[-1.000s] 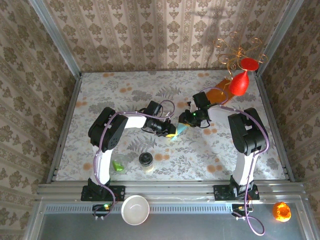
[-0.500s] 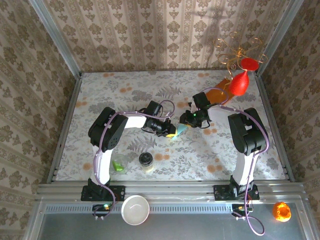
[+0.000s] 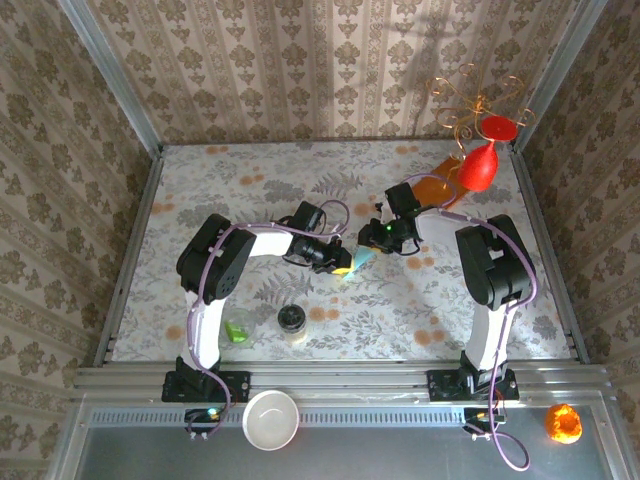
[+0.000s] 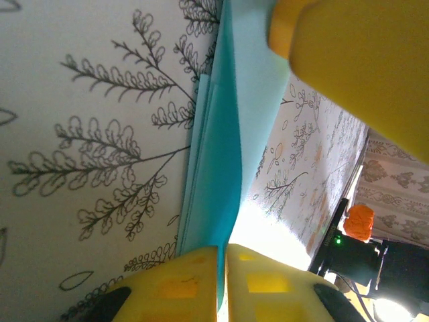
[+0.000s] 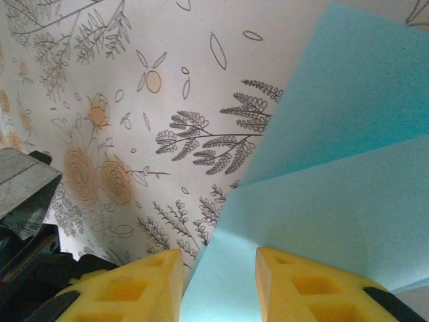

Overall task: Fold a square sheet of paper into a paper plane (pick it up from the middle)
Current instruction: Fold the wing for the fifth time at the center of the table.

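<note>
The light blue square sheet of paper (image 3: 359,261) is folded into a narrow pointed shape and lies between the two grippers at mid-table. My left gripper (image 3: 342,267) is shut on it. In the left wrist view the yellow fingers (image 4: 174,282) pinch the paper's creased edge (image 4: 224,154), with its layers running up over the tablecloth. My right gripper (image 3: 376,244) stands at the paper's other end. Its yellow fingers (image 5: 144,282) are apart, with a flat blue panel (image 5: 322,201) lying between and beyond them. A yellow finger of the right gripper (image 4: 362,60) shows at the top of the left wrist view.
An orange-brown sheet (image 3: 432,188) lies at the back right, under a red ornament on a wire stand (image 3: 480,160). A small jar (image 3: 292,322) and a green object (image 3: 236,330) sit near the front. A white bowl (image 3: 271,418) and an orange object (image 3: 563,422) rest beyond the table's front rail.
</note>
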